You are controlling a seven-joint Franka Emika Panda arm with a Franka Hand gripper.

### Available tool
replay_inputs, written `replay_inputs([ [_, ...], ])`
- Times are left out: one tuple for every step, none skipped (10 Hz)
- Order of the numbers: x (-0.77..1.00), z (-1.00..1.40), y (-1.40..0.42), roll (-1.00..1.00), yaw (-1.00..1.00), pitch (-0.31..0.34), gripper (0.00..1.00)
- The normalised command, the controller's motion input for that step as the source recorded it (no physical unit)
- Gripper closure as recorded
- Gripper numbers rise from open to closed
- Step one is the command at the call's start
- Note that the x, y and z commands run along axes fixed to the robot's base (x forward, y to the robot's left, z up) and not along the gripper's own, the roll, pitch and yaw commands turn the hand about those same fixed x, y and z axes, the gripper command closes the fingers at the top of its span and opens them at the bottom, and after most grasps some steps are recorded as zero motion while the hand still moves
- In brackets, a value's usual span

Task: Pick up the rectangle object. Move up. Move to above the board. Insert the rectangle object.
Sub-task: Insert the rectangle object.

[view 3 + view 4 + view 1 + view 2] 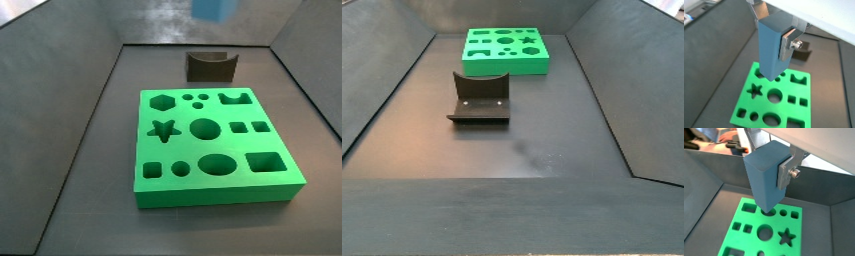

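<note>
While the gripper (777, 42) holds the tall light blue matte rectangle object (769, 47) clamped between its silver fingers (787, 45), high above the bright green cut-out board (771, 100), the move-over step seems underway; next, align with a rectangular hole and lower.

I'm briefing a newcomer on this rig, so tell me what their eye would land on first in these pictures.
First the board, a bright green slab full of shaped holes, lying flat on the dark floor. Next, in both wrist views, the light blue rectangle object, clamped upright in the pincer high above the board. Last, the dark fixture standing on the floor apart from the board.
</note>
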Motion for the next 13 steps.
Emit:
replay_inputs([
  [0.3, -0.31, -0.41, 0.12, -0.59, -0.041, 1.0],
  [0.22, -0.26, -0.37, 0.11, -0.67, -0.026, 1.0],
  [0.08, -0.22, -0.24, 0.11, -0.84, -0.036, 1.0],
  [0.05, -0.18, -0.19, 0.1, -0.88, -0.026, 1.0],
  [0.04, -0.16, -0.17, 0.1, -0.89, -0.02, 1.0],
  [0.07, -0.15, -0.15, 0.1, -0.87, -0.02, 1.0],
  [0.13, -0.19, -0.16, 0.13, -0.8, -0.003, 1.0],
  [0.25, -0.24, -0.17, 0.15, -0.72, -0.01, 1.0],
  [0.35, -0.27, -0.17, 0.16, -0.66, -0.033, 1.0],
  [0.38, -0.25, -0.16, 0.15, -0.65, -0.031, 1.0],
  [0.32, -0.16, -0.07, 0.1, -0.69, 0.0, 1.0],
  [0.32, -0.1, -0.04, 0.08, -0.7, 0.0, 1.0],
  [0.29, -0.15, -0.05, 0.12, -0.67, 0.0, 1.0],
])
